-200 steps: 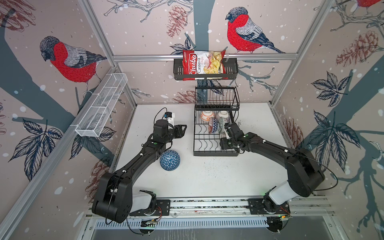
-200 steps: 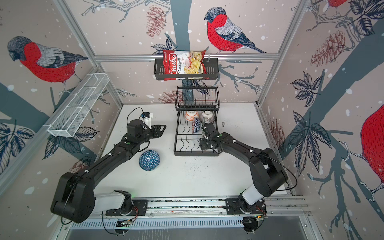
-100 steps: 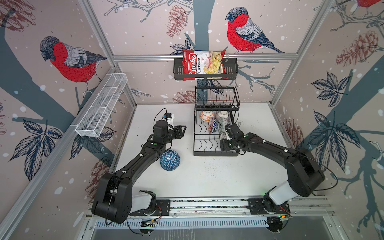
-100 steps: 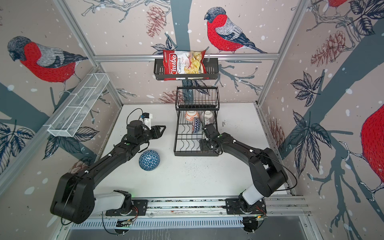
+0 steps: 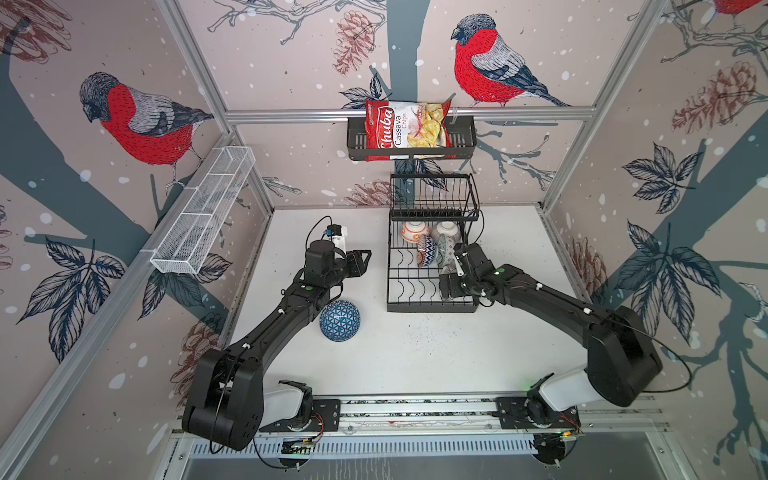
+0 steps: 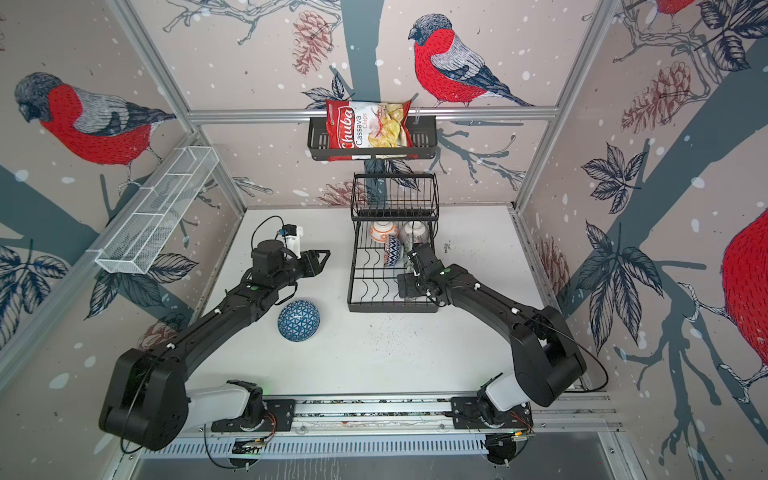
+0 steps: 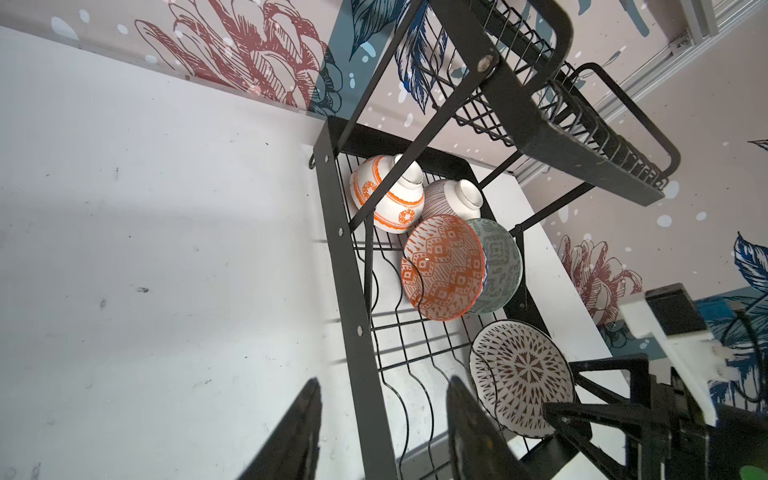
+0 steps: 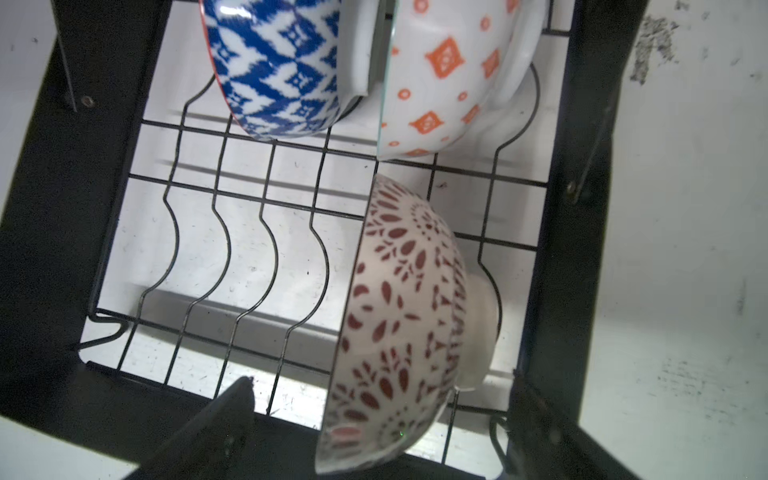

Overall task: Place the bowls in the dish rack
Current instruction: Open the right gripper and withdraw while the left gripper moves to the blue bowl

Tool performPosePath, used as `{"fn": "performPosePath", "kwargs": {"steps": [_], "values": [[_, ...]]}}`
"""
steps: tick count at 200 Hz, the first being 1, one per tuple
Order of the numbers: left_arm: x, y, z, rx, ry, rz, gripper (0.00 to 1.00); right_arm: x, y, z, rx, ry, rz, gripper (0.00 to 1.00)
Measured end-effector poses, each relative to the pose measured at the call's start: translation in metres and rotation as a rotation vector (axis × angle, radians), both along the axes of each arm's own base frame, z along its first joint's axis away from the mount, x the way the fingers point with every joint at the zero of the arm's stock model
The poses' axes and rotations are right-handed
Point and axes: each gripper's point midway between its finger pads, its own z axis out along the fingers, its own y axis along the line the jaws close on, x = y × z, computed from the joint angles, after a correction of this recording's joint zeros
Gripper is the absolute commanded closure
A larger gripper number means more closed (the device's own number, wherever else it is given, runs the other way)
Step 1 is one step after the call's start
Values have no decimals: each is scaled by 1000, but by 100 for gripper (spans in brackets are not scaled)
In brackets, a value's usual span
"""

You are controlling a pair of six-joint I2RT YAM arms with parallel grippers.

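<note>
The right tool [image 8: 381, 377] is spread wide, not touching the red bowl [image 8: 407, 291] in the rack [image 8: 552, 208]. The left tool [image 7: 383, 379] is loose and empty.

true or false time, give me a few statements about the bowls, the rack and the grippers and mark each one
1. The blue triangle bowl lies upside down on the table, outside the dish rack. True.
2. The left gripper holds a bowl. False: its jaws stand apart with nothing between them.
3. The chips bag lies on the table. False: it sits in the black shelf on the back wall.
4. The right gripper stands open on either side of the red-patterned bowl, which is in the dish rack. True.
</note>
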Motion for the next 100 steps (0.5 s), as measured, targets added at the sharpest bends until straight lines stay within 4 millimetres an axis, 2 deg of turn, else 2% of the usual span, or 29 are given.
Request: {"fn": "performPosePath", "kwargs": {"steps": [60, 100], "values": [[8, 11, -5, 47, 70, 62, 51, 9, -1, 52, 49, -125, -3, 2], [5, 20, -16, 91, 147, 104, 51, 18, 11, 82, 123, -202, 26, 2]]}}
